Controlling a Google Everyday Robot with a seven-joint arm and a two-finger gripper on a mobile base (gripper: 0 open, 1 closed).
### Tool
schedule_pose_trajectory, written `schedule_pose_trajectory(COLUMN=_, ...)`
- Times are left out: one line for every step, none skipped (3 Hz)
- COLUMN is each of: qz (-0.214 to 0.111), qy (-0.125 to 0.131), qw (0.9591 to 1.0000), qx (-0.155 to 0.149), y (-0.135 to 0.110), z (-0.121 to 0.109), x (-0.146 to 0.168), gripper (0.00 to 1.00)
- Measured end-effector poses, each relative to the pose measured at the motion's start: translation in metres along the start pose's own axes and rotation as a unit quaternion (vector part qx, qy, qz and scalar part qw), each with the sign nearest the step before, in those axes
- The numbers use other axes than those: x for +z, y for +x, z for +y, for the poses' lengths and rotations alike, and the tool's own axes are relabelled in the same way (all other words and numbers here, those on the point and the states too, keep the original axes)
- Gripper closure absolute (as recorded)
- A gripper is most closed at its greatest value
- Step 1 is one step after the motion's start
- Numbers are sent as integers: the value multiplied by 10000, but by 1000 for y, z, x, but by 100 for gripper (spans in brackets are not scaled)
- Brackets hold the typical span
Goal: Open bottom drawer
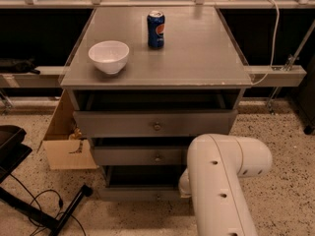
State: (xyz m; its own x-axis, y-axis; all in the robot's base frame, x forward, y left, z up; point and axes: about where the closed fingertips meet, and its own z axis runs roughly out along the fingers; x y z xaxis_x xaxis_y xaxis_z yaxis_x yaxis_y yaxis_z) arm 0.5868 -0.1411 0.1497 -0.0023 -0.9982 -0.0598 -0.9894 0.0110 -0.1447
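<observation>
The grey cabinet (162, 58) stands in the middle of the camera view with three drawers. The bottom drawer (140, 194) is the lowest, a narrow grey front near the floor with a dark gap above it. Its right end is hidden behind my white arm (221, 181). My gripper is hidden behind the arm's big link, down by the right part of the bottom drawer. The middle drawer (140, 156) and top drawer (152, 124) each show a small round knob.
A white bowl (109, 56) and a blue soda can (156, 29) stand on the cabinet top. A cardboard box (64, 144) sits on the floor to the left of the cabinet. A black stand and cables (34, 210) lie at the bottom left.
</observation>
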Motion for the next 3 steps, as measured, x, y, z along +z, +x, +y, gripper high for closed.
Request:
schedule_pose_trajectory(qz=0, qy=0, qw=10000, qx=0, y=0, z=0, x=0, gripper=58)
schedule_pose_trajectory(qz=0, qy=0, qw=10000, qx=0, y=0, z=0, x=0, gripper=35)
schedule_pose_trajectory(qz=0, qy=-1, qw=10000, qx=0, y=0, z=0, x=0, gripper=11)
